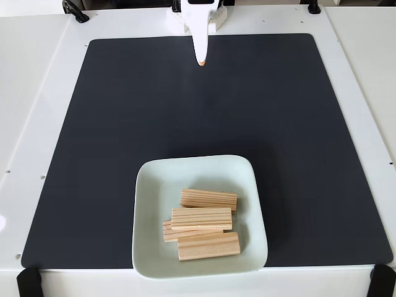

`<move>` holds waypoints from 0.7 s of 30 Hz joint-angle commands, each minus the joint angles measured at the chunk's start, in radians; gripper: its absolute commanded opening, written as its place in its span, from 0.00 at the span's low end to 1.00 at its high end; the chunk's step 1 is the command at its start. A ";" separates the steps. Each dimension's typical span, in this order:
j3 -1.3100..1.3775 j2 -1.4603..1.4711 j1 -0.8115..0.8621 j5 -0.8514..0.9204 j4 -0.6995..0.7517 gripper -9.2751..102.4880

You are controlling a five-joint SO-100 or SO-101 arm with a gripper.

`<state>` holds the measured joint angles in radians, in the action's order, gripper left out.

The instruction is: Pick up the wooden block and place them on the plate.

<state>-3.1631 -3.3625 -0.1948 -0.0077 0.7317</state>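
You have four wooden blocks and one plate [148, 185] in the fixed view, and all four blocks lie inside the plate. Counting from the far side: the first block [209, 199] lies crosswise just past the plate's centre. The second block [202, 218] sits just in front of it and partly on top of the third block [179, 234], of which you see only the left end and a thin lower edge. The fourth block [208, 245] lies nearest the front rim, touching the third. All four lie flat with their long sides running roughly left to right, bunched together in the middle part of the plate.

The plate is pale, square with rounded corners and a raised rim. It rests on the front edge of a dark mat [124, 124], its front rim reaching onto the white worktop [37, 93].

One end effector [202, 57] hangs at the far edge of the mat, well apart from the plate. Its white fingers point towards you and taper to a single tip; they look pressed together, with nothing between them.

Around the edges you have black clamps at the two front corners [28, 281] and [382, 279], and dark fittings at the far edge of the worktop [74, 11]. Nothing lies on the mat between the end effector and the plate.
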 commanded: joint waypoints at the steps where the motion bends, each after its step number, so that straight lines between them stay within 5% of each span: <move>1: -0.008 -0.012 0.017 -0.011 0.040 0.08; 21: -0.003 -0.012 0.081 -0.170 0.038 0.08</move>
<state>-3.1631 -3.3656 -0.1150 -0.1749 0.7685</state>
